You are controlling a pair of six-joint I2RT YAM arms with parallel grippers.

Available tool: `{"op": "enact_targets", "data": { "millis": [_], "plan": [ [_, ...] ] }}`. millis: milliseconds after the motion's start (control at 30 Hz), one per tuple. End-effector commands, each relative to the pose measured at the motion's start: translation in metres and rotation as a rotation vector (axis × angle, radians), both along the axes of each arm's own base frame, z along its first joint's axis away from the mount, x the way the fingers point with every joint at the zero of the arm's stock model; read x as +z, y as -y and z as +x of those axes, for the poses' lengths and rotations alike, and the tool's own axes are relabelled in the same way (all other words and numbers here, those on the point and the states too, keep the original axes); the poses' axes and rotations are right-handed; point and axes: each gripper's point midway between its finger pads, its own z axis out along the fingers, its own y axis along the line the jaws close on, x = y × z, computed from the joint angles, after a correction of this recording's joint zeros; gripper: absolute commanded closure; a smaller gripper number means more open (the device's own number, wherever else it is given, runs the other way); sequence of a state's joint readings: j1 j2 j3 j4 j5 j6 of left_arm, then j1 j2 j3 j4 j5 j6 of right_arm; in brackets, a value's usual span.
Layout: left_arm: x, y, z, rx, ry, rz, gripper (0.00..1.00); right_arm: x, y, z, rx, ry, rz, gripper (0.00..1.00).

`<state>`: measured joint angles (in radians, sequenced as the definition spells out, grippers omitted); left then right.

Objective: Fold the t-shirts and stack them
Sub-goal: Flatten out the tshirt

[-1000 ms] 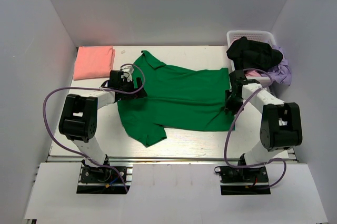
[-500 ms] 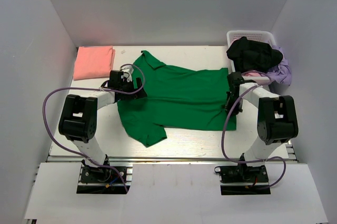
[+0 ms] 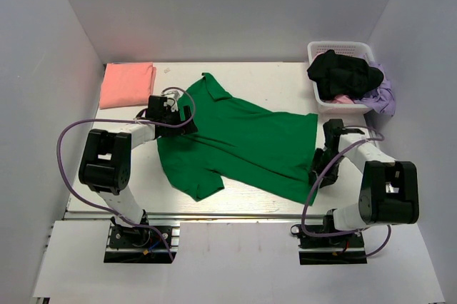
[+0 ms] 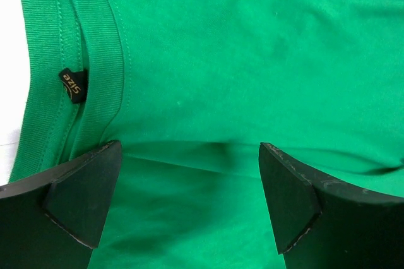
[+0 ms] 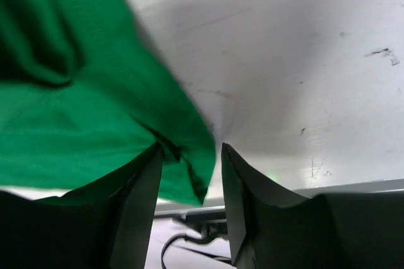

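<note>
Colleague: Where do things stand?

Operator: I have the green t-shirt (image 3: pixel 243 136) spread open and lying askew on the tabletop (image 3: pixel 278 79), not yet folded. My left pincer (image 4: pixel 189 146) hovers over its collar end with the fingers wide apart. They hold nothing, and the size label (image 4: pixel 72 84) is just beside them. My right pincer (image 5: pixel 191 149) sits at the hem corner (image 5: pixel 189 180), fingers partly apart. The corner lies between them, but bare tabletop shows beside one finger, so I judge it isn't clamped.

Colleague: What could go wrong?

Operator: If I lift now, I think the hem would slip out, since nothing pinches it. Pulling on that end alone would swing the shirt around, because the collar end is loose. Closing the left pincer where it is might gather body cloth into a ridge instead of catching an edge.

Colleague: Anything in the way?

Operator: The pink t-shirt (image 3: pixel 127 84) lies folded beyond the green shirt's collar end, apart from it, and I take that to be where the stack starts. Past the hem end, on the far side, a basket (image 3: pixel 314 51) holds a black garment (image 3: pixel 343 72), and a lilac cloth (image 3: pixel 385 95) spills over its rim. My right arm works between the hem and that basket, so a wide swing could snag the lilac cloth. The sleeve (image 3: pixel 198 183) nearest the arm bases lies close to the tabletop's edge.
</note>
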<state>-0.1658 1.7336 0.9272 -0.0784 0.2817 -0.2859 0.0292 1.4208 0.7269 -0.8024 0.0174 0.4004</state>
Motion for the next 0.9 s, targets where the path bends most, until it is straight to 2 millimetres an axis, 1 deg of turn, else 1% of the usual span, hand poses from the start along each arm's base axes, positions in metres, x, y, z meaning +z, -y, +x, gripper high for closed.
{"op": "enact_targets", "data": {
  "millis": [0, 33, 67, 100, 133, 167, 200, 233, 267, 300, 333, 367, 400, 433, 467, 500, 533, 567, 600, 633, 667, 700, 733, 767, 800, 833, 867],
  "plan": [
    [0.008, 0.005, -0.01, -0.049, -0.028, -0.009, 0.0, 0.032, -0.012, 0.035, 0.094, 0.126, 0.072, 0.51],
    [0.016, 0.009, -0.007, -0.058, -0.006, -0.013, 0.0, 0.039, -0.01, 0.046, 0.116, 0.162, 0.068, 0.51],
    [0.027, 0.013, -0.003, -0.068, 0.021, -0.028, 0.0, 0.06, -0.01, 0.073, 0.123, 0.245, 0.063, 0.51],
    [0.035, 0.015, -0.001, -0.076, 0.039, -0.039, 0.0, 0.066, -0.009, 0.087, 0.14, 0.291, 0.05, 0.51],
    [0.048, 0.016, 0.007, -0.077, 0.073, -0.043, 0.0, 0.086, -0.01, 0.11, 0.151, 0.363, 0.04, 0.51],
    [0.054, 0.017, 0.012, -0.077, 0.09, -0.046, 0.0, 0.089, -0.01, 0.118, 0.156, 0.379, 0.035, 0.51],
    [0.067, 0.02, 0.017, -0.086, 0.119, -0.059, 0.0, 0.094, -0.01, 0.133, 0.167, 0.43, 0.03, 0.51],
    [0.076, 0.021, 0.024, -0.096, 0.155, -0.054, 0.0, 0.098, -0.014, 0.141, 0.179, 0.454, 0.029, 0.51],
    [0.091, 0.023, 0.036, -0.096, 0.192, -0.059, 0.0, 0.1, -0.016, 0.154, 0.192, 0.473, 0.03, 0.51],
    [0.095, 0.026, 0.042, -0.103, 0.202, -0.067, 0.0, 0.104, -0.018, 0.168, 0.197, 0.513, 0.03, 0.51],
    [0.102, 0.028, 0.059, -0.112, 0.229, -0.061, 0.0, 0.107, -0.026, 0.176, 0.22, 0.529, 0.037, 0.51],
    [0.103, 0.031, 0.066, -0.126, 0.228, -0.061, 0.0, 0.091, -0.028, 0.182, 0.234, 0.49, 0.036, 0.51],
    [0.099, 0.033, 0.07, -0.141, 0.206, -0.062, 0.0, 0.097, -0.034, 0.193, 0.245, 0.512, 0.034, 0.51],
    [0.114, 0.038, 0.086, -0.151, 0.24, -0.074, 0.0, 0.084, -0.033, 0.199, 0.245, 0.484, 0.014, 0.51],
    [0.096, 0.043, 0.093, -0.165, 0.202, -0.084, 0.0, 0.082, -0.039, 0.203, 0.271, 0.486, 0.015, 0.51],
    [0.093, 0.046, 0.101, -0.183, 0.212, -0.088, 0.0, 0.078, -0.041, 0.213, 0.278, 0.483, -0.012, 0.51],
    [0.088, 0.049, 0.107, -0.19, 0.205, -0.094, 0.0, 0.066, -0.039, 0.217, 0.285, 0.458, -0.037, 0.51],
    [0.099, 0.054, 0.121, -0.204, 0.229, -0.108, 0.0, 0.063, -0.04, 0.22, 0.286, 0.45, -0.069, 0.51],
    [0.074, 0.056, 0.125, -0.21, 0.174, -0.112, 0.0, 0.053, -0.037, 0.232, 0.269, 0.433, -0.104, 0.51],
    [0.084, 0.064, 0.139, -0.22, 0.208, -0.115, 0.0, 0.05, -0.034, 0.234, 0.261, 0.417, -0.124, 0.51],
    [0.077, 0.065, 0.143, -0.225, 0.199, -0.109, 0.0, 0.053, -0.034, 0.244, 0.249, 0.432, -0.131, 0.51],
    [0.056, 0.066, 0.149, -0.224, 0.167, -0.106, 0.0, 0.032, -0.033, 0.246, 0.246, 0.383, -0.137, 0.51],
    [0.059, 0.068, 0.159, -0.224, 0.173, -0.107, 0.0, 0.033, -0.035, 0.254, 0.252, 0.386, -0.131, 0.51],
    [0.052, 0.068, 0.163, -0.231, 0.161, -0.099, 0.0, 0.039, -0.042, 0.266, 0.259, 0.411, -0.103, 0.51],
    [0.062, 0.069, 0.176, -0.225, 0.183, -0.094, 0.0, 0.012, -0.044, 0.265, 0.268, 0.342, -0.097, 0.51],
    [0.037, 0.066, 0.18, -0.215, 0.145, -0.066, 0.0, 0.026, -0.048, 0.284, 0.265, 0.385, -0.085, 0.51],
    [0.03, 0.065, 0.185, -0.208, 0.141, -0.059, 0.0, 0.009, -0.054, 0.284, 0.28, 0.347, -0.062, 0.51]
  ]
}}
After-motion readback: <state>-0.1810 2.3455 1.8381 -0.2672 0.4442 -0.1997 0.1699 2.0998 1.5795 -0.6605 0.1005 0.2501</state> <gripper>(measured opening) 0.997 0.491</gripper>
